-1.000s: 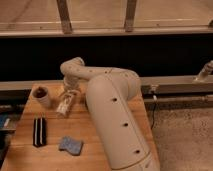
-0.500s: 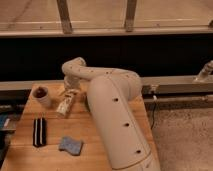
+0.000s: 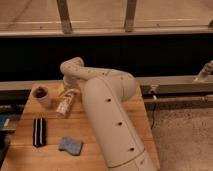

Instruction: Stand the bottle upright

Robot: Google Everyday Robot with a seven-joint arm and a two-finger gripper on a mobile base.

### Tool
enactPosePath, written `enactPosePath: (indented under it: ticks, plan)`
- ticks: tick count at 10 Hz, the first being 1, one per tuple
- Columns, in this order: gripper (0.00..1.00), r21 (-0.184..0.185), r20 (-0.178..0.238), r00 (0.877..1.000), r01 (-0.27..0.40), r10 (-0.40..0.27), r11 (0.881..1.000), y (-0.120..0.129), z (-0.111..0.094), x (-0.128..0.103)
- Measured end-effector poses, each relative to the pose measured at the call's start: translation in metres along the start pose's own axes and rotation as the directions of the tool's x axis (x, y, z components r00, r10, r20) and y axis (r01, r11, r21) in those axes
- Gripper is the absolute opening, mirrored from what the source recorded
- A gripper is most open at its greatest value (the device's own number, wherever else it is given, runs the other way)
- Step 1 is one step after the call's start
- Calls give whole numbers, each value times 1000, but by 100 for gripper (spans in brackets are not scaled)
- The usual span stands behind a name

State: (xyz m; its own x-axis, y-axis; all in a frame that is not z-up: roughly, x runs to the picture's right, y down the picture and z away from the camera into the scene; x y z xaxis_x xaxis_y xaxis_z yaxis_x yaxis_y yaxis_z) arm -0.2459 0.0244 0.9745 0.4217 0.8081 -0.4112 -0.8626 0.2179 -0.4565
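The bottle (image 3: 63,106), slim and cream-white with a pale label, lies tilted on the wooden table (image 3: 107,150) at its back left. Its top end points back and to the right. My gripper (image 3: 68,94) comes down from the white arm (image 3: 100,100) right over that upper end and stands open. The arm's wrist hides where gripper and bottle meet, so I cannot tell whether they touch.
A short white cup (image 3: 41,95) with a dark reddish inside stands just left of the bottle. A black flat striped object (image 3: 39,131) and a blue-grey sponge (image 3: 71,145) lie nearer the front left. A dark wall and a metal rail run behind the table.
The gripper has sunk slightly toward the bottle's upper end. The bottle still lies in much the same place.
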Motion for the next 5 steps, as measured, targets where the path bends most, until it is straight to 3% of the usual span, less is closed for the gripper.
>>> enactPosePath:
  ticks: [3,5]
  plan:
    - [80,10,-29,1000,3,-3,1000,2,9,-4]
    - [80,44,-59,998,-20,23,999,-2,8,2]
